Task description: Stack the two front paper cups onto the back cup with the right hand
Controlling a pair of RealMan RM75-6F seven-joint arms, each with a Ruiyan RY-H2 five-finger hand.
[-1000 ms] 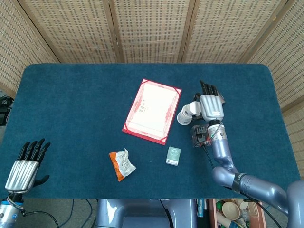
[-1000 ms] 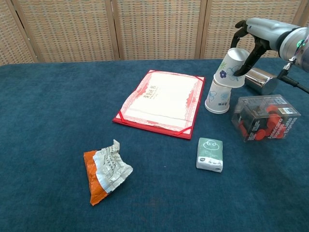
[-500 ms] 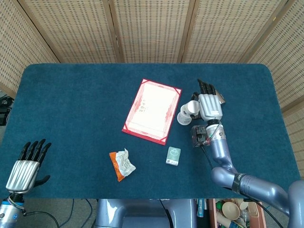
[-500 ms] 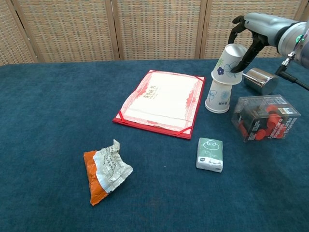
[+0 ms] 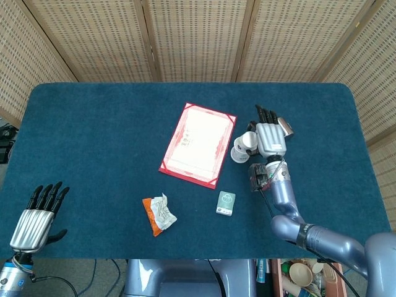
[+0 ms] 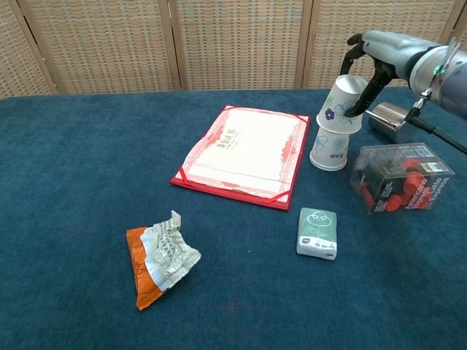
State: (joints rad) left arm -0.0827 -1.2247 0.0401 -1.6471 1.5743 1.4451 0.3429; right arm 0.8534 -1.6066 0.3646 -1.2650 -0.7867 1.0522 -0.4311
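Observation:
A white paper cup with a blue flower print (image 6: pixel 341 103) is tilted, mouth down, over a second upside-down paper cup (image 6: pixel 328 149) and touches its top. My right hand (image 6: pixel 370 60) grips the tilted cup from its right side, fingers curled round it. From above, the right hand (image 5: pixel 270 137) covers part of the cups (image 5: pixel 243 146). No third cup can be made out. My left hand (image 5: pixel 34 221) hangs at the table's near left corner with fingers apart, holding nothing.
A red-framed certificate (image 6: pixel 241 155) lies left of the cups. To their right sit a metal cylinder (image 6: pixel 392 121) and a clear box of red parts (image 6: pixel 400 177). A green tissue pack (image 6: pixel 317 232) and a crumpled orange wrapper (image 6: pixel 160 257) lie nearer the front.
The right hand has carried the tilted cup a little to the left and settled it lower over the standing cup. The left hand has hardly moved.

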